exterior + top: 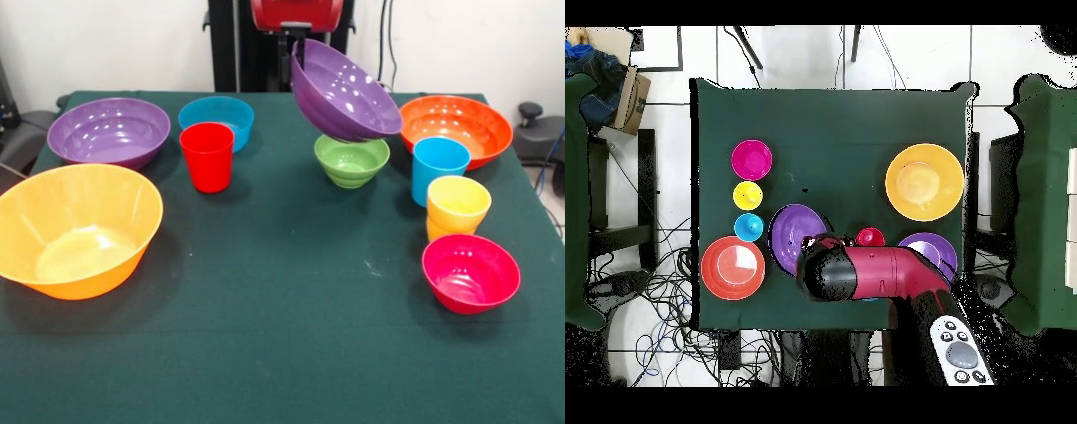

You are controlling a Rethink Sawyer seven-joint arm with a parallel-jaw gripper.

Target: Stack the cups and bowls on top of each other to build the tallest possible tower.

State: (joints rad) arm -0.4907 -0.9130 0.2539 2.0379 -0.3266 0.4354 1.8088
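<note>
The yellow-orange bowl (78, 230) sat nearest the camera at the table's front corner, with the pink bowl (470, 272) at the opposite front side and well apart from it. Just behind the pink bowl stood the yellow cup (457, 207), then the blue cup (439, 169), the three in a line running back toward the orange bowl (456, 129).

The green bowl (351, 161) served as the landmark in mid-table. Directly above it hung a purple bowl (342, 92), tilted steeply with its mouth facing up and away, its lower wall at or just over the green bowl's rim; whether the two touched could not be told. The gripper (300, 53) met that purple bowl at its raised rim, apparently clamped on it, the fingers themselves showing astride it in the front view. From overhead the arm (870, 272) covered much of that spot.

To the green bowl's other side stood the red cup (207, 156), with the small blue bowl (216, 121) just behind it and the second purple bowl (109, 132) beyond, near the table's edge.

The step appeared to be seating the purple bowl on the green one. Done well, that called for levelling the bowl and centring it before release; let go at this tilt, it would likely slide off the smaller base.
</note>
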